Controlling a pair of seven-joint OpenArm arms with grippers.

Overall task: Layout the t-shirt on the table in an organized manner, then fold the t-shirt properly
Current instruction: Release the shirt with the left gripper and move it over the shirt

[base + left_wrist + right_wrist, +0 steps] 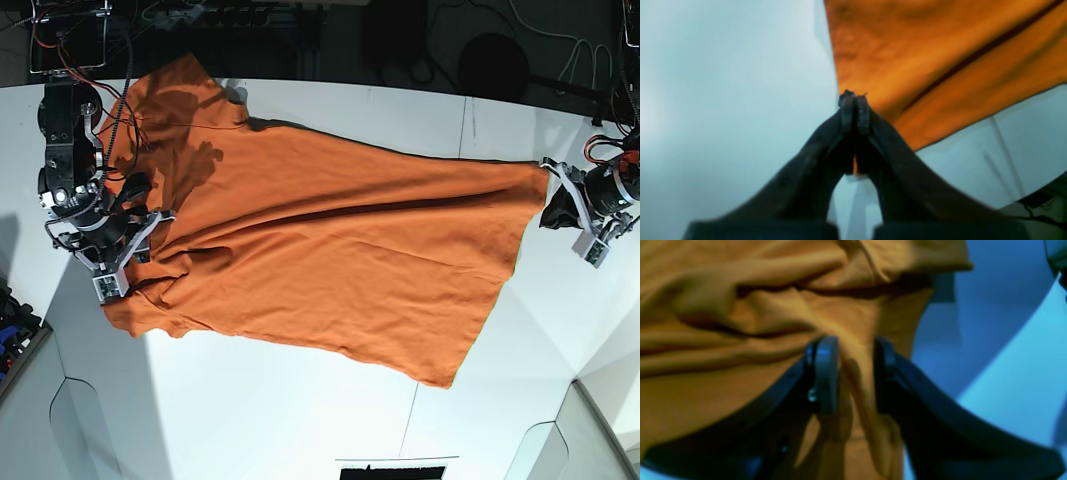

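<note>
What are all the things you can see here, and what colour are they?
t-shirt: one, bright orange, spread across the middle of the table, lying between the two hands, still wrinkled at the base view's left end.
table: one, white, under the shirt and far bigger than it.
cables: several, dark and light, on the dark floor beyond the table's far edge.
left hand: one, black, at the base view's right, closed beside a corner of the shirt.
right hand: one, dark, at the base view's left, with a bunched fold of shirt between its fingers.
</note>
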